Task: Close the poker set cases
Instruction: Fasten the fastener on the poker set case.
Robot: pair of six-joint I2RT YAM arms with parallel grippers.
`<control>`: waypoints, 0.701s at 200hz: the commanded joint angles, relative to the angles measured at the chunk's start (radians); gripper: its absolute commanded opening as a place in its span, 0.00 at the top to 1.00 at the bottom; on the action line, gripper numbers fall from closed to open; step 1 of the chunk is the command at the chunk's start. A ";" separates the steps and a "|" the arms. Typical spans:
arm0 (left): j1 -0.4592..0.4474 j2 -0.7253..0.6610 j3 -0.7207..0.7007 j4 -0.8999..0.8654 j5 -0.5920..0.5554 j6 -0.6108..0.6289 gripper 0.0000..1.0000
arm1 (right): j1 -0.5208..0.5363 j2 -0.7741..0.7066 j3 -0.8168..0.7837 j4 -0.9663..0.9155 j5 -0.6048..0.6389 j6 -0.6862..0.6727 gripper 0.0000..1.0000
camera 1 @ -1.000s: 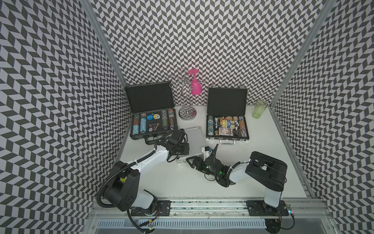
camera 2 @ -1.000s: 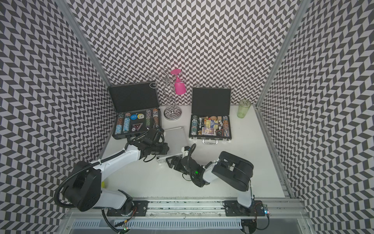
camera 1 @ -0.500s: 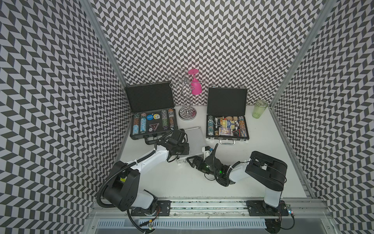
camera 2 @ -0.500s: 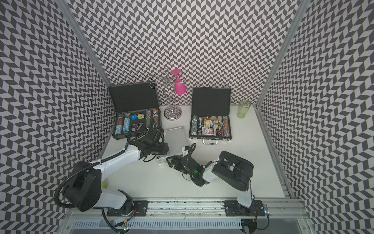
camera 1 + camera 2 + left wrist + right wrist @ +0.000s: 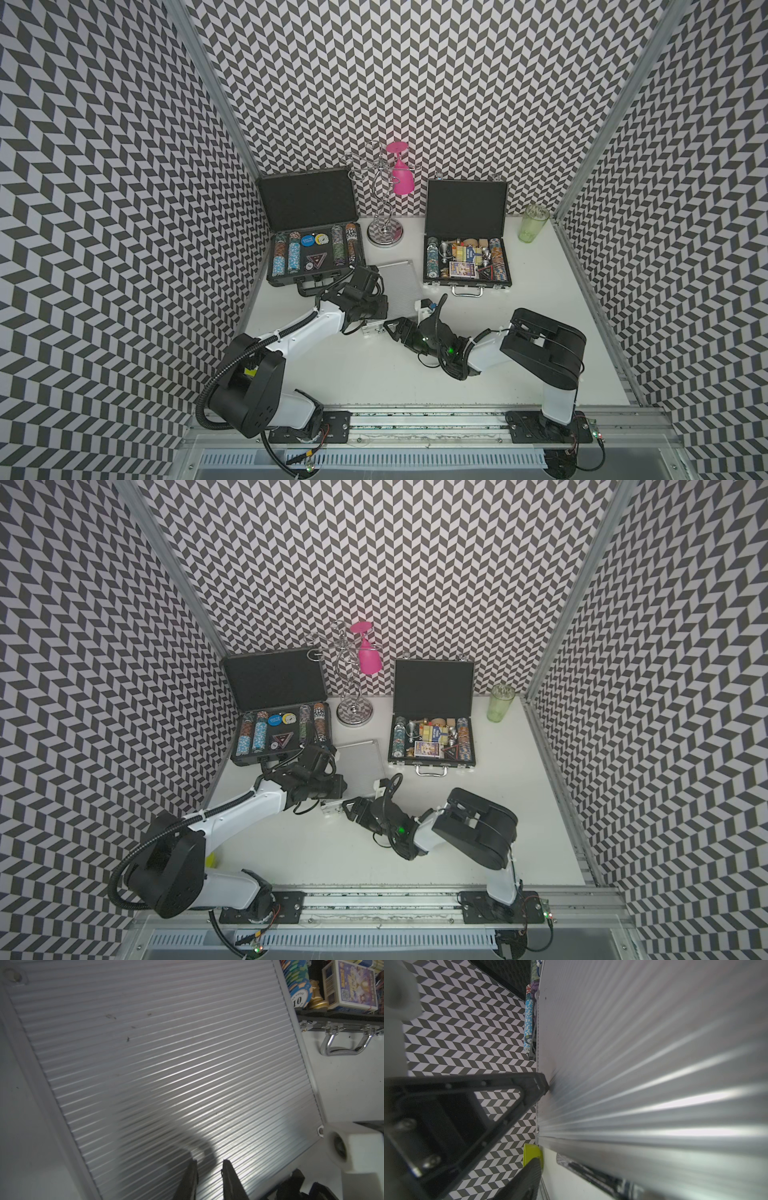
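We seem to hold down the lid of the silver case [image 5: 399,286], mid-table between the open grey case [image 5: 309,199] and black case [image 5: 465,208]: left gripper [image 5: 209,1162] almost closed, empty; right gripper [image 5: 539,1124] spread, fingertip [image 5: 542,1082] touching.

Ribbed shiny metal silver case [image 5: 166,1064], polished chrome handle [image 5: 342,1051], matt white table [image 5: 374,374]

White table [image 5: 540,332], five things on it.
At the back, dark-grey case [image 5: 311,226] and black case [image 5: 465,232] open (chips showing), wire stand [image 5: 385,235] between; silver case [image 5: 399,286] nearer, green tumbler [image 5: 532,223] far right.
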State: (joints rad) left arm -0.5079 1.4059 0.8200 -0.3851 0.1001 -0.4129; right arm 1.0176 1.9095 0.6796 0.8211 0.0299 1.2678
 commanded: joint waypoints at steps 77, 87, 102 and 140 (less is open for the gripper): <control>0.000 0.015 0.017 -0.136 0.080 -0.016 0.77 | -0.010 0.008 0.008 0.061 0.055 0.013 0.30; 0.003 0.013 0.037 -0.143 0.077 -0.016 0.77 | -0.010 0.003 0.007 0.061 0.055 0.013 0.32; 0.004 0.015 0.058 -0.150 0.076 -0.015 0.77 | -0.010 -0.002 -0.002 0.073 0.063 0.016 0.36; 0.011 0.011 0.056 -0.147 0.076 -0.025 0.76 | -0.010 -0.017 -0.026 0.103 0.057 0.007 0.35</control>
State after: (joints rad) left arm -0.5053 1.4158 0.8646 -0.4801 0.1692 -0.4202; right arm 1.0157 1.9167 0.6704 0.8394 0.0540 1.2758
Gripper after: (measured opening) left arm 0.234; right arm 0.634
